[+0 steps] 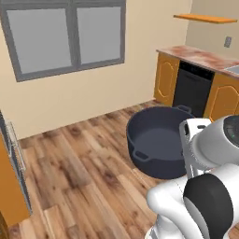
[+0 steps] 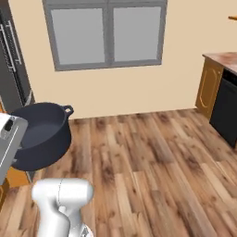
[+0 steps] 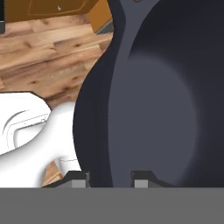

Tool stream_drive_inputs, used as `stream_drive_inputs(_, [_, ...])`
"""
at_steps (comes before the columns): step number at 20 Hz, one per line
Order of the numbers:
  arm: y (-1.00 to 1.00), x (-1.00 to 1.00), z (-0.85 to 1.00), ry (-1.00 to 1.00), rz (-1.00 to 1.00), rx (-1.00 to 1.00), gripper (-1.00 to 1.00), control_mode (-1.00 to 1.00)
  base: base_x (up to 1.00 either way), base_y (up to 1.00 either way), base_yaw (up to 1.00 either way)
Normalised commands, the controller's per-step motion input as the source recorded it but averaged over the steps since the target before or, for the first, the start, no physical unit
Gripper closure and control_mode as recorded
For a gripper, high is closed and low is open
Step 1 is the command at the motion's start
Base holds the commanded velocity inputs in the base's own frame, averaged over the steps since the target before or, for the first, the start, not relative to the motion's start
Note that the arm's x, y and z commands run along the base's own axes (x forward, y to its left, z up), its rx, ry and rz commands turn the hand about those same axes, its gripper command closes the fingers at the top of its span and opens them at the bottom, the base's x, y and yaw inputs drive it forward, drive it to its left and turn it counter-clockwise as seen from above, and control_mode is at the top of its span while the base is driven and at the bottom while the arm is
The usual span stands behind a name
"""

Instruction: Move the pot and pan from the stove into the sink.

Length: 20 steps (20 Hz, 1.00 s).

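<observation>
One pot [image 1: 156,140], dark navy-grey, held aloft over the wood floor [image 1: 79,172], tilted, mouth facing up. Gripper [image 3: 110,178] pinches its rim, a fingertip [image 3: 78,178] either side of the wall. Counter [image 1: 200,56] at two o'clock.

A home kitchen, seen from my hand.

Beyond my gripper [image 3: 111,180] run a wood plank floor [image 1: 79,172], orange cabinets [image 1: 166,78], a marbled counter [image 1: 200,56] over what looks like a dishwasher [image 1: 192,89], and a grey-framed window [image 2: 107,32].
</observation>
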Motion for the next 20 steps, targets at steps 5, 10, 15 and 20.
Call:
stream_drive_inputs(5, [0.0,0.0,0.0,0.0,0.0,0.0,1.0,1.0,0.04,0.0,-0.47])
stream_drive_inputs(10, [0.0,0.0,0.0,0.0,0.0,0.0,1.0,1.0,0.06,0.0,-0.46])
stream_drive_inputs(15, [0.0,0.0,0.0,0.0,0.0,0.0,1.0,1.0,0.06,0.0,-0.46])
stream_drive_inputs(20, [0.0,0.0,0.0,0.0,0.0,0.0,1.0,1.0,0.07,0.0,-0.45])
